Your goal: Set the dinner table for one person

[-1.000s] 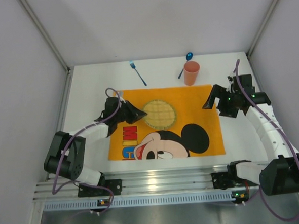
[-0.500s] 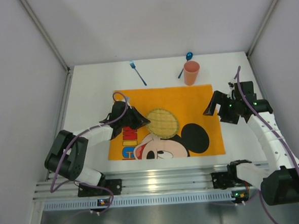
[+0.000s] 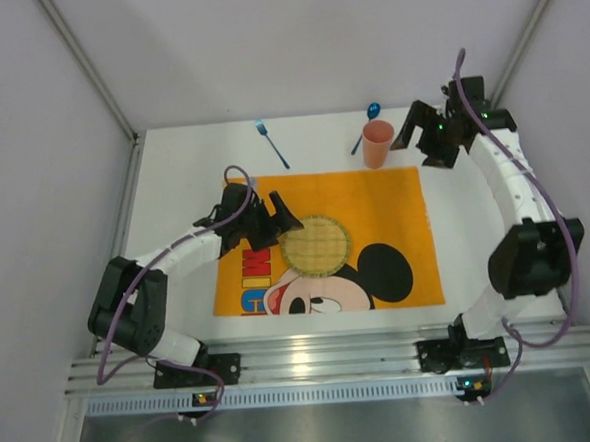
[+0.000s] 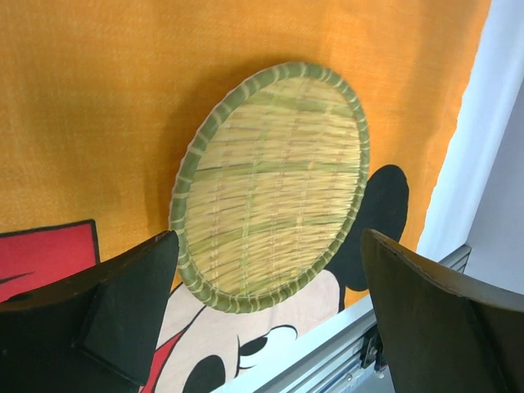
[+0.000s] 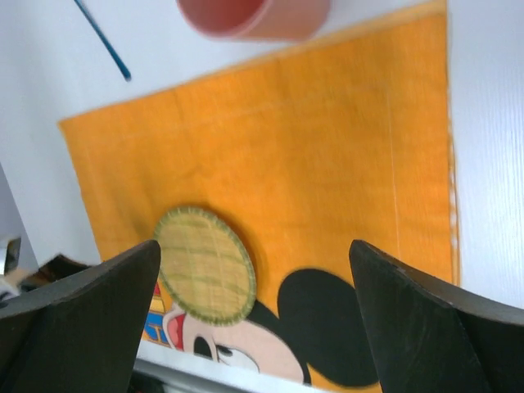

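Two pincers gape empty over the white tabletop point(image 3: 173, 188): left pincer point(image 3: 281, 225) beside the plate point(image 3: 315, 244) on the mat point(image 3: 374, 201), right pincer point(image 3: 418, 143) near the cup point(image 3: 377, 143) at the far edge. We fear a clumsy approach could topple it.

1. Top external view: high above and behind the arm bases, looking steeply down over the whole dinner table point(image 3: 172, 168).
2. Left wrist view: close over the woven plate point(image 4: 270, 184) on the orange placemat point(image 4: 123, 106).
3. Right wrist view: higher and farther off, beside the pink cup point(image 5: 254, 16), facing left across the table. All 3 views share the plate and placemat.
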Robot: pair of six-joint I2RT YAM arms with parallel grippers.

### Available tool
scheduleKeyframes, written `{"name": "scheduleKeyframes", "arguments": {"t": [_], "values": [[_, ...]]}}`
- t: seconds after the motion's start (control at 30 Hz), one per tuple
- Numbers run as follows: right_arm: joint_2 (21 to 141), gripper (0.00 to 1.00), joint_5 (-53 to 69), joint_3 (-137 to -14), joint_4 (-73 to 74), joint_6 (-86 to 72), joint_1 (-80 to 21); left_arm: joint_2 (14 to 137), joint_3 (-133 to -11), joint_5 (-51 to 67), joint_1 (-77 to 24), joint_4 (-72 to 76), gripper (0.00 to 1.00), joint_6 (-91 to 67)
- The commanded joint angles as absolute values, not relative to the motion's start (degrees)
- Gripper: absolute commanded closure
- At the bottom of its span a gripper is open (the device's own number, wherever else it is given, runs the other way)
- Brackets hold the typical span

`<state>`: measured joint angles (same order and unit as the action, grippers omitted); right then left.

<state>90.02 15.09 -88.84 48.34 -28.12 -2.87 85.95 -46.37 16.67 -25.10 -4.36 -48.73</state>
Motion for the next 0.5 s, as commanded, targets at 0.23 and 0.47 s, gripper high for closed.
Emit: {"name": "scheduleKeyframes", "arguments": {"t": [0.23,0.47], "values": [[125.0,0.00,10.1,-122.6,50.3,-32.6,-3.2,85.2,-56.1,19.8,-22.2,-10.4,0.06,-43.0],[135.6,0.20,5.1,-131.3,50.3,-35.6,-3.7,87.9,-58.6,22.1,-20.5,-12.5,0.08,-40.4]]}}
